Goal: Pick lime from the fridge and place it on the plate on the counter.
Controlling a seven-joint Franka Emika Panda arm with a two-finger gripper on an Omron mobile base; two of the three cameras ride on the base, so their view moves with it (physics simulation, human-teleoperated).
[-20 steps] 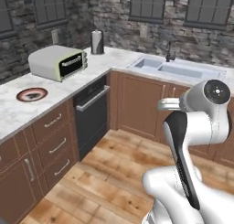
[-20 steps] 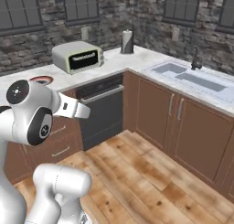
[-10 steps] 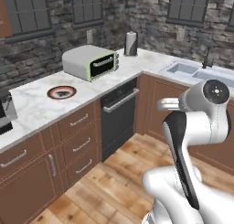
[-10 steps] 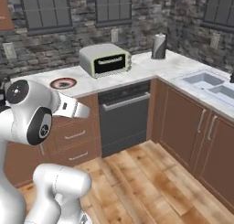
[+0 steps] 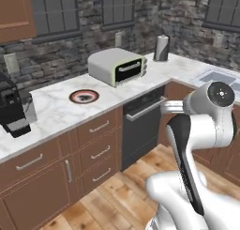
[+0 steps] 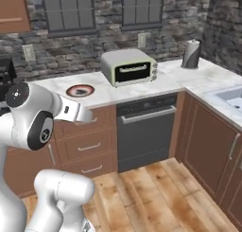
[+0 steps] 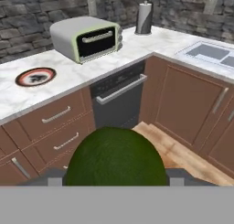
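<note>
Hand view, lime (image 7: 116, 157) hiding fingers

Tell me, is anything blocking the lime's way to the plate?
Nothing visible does. The lime sits in the gripper, and the plate lies bare on the counter, with the toaster oven off to one side.

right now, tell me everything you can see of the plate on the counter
The plate is round and flat, with a reddish-brown rim, a white centre and a dark motif in the middle. It looks like glazed ceramic. It lies level on the white grey-veined marble counter, with nothing on it. It sits apart from the toaster oven on one side and the black coffee machine on the other, with bare marble all around it. Below it are brown drawers with silver handles.
</note>
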